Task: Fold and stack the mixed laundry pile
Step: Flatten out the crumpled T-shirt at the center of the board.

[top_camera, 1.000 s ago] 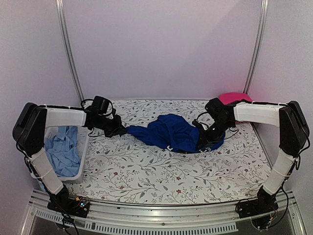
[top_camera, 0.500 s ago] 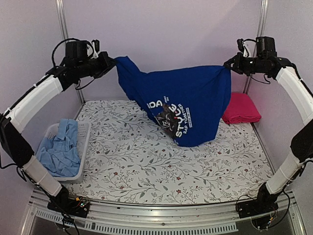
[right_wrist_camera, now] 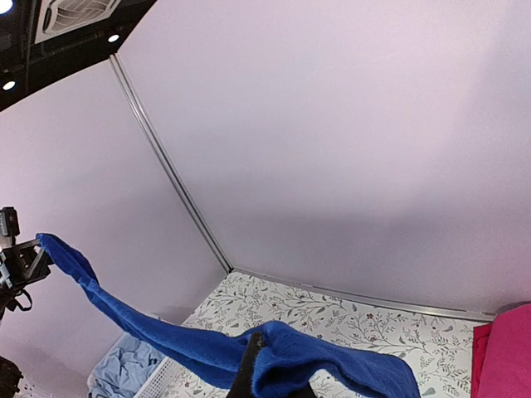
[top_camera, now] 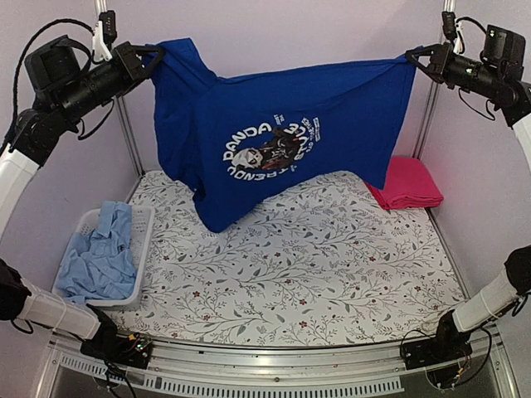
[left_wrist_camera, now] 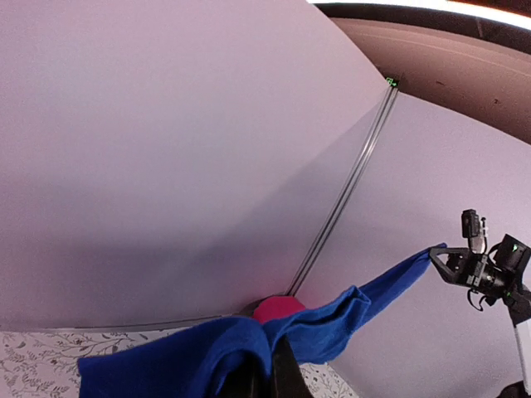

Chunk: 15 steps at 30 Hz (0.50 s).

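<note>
My left hand [top_camera: 153,56] and right hand [top_camera: 412,58] hold the blue shirt [top_camera: 332,124] aloft, unfolded; the pink one [top_camera: 408,184] lies folded, the light-blue shirt [top_camera: 104,253] waits.

The blue shirt [top_camera: 249,108] bears white print reading "PANDA"; the smaller lines beside it are too blurred to read.

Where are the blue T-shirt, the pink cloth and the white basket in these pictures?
blue T-shirt [top_camera: 272,151]: overhead view, on its white printed design.
pink cloth [top_camera: 408,184]: overhead view, on the top of the folded piece.
white basket [top_camera: 141,240]: overhead view, on its perforated side wall nearest the table's middle.
</note>
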### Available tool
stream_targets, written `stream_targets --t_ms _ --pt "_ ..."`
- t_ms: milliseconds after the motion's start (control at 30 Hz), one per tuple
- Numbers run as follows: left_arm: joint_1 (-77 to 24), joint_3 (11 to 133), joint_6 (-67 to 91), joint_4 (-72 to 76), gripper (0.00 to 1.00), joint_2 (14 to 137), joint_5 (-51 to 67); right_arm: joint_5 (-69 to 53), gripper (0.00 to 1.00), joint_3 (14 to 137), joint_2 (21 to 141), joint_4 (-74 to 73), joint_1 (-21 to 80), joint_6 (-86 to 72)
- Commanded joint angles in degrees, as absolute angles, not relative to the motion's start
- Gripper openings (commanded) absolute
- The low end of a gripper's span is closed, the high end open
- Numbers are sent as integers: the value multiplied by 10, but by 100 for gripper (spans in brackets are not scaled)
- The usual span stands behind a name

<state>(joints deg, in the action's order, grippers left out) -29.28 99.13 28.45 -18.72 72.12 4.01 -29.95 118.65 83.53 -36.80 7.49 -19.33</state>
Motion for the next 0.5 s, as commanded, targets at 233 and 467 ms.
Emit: stream_targets --t_ms 233,467 --pt "-248 1100 286 -199 0 850 -85 -237 0 1239 915 -312 73 -224" --pt "-153 1126 353 -37 0 979 54 -263 0 1314 1066 -255 54 -262"
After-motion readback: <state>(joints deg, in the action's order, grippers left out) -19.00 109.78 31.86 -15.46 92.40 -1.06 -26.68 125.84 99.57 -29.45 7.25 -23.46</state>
